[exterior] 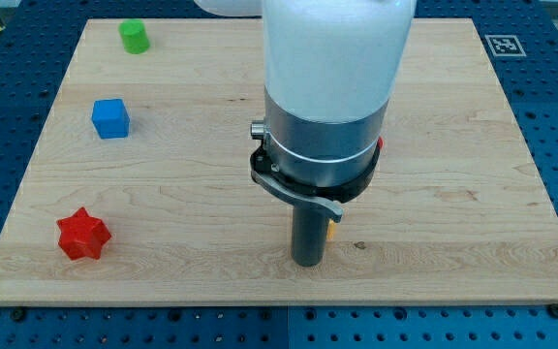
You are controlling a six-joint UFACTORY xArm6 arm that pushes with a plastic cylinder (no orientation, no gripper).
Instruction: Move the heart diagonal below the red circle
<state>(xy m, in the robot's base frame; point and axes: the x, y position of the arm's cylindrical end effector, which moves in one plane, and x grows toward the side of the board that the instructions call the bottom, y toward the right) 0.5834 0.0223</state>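
My tip [307,262] rests on the wooden board [453,194] at the view's bottom centre. A small sliver of a yellow block [330,230] shows just right of the rod, touching or very close to it; its shape is hidden. A tiny red edge [381,144] peeks out at the right side of the arm's body; the rest of that red block is hidden. I cannot make out a heart shape or a red circle clearly.
A red star [83,235] lies at the view's bottom left. A blue cube [110,118] sits at the left. A green cylinder-like block [135,36] is at the top left. The arm's white and grey body [332,87] covers the board's centre.
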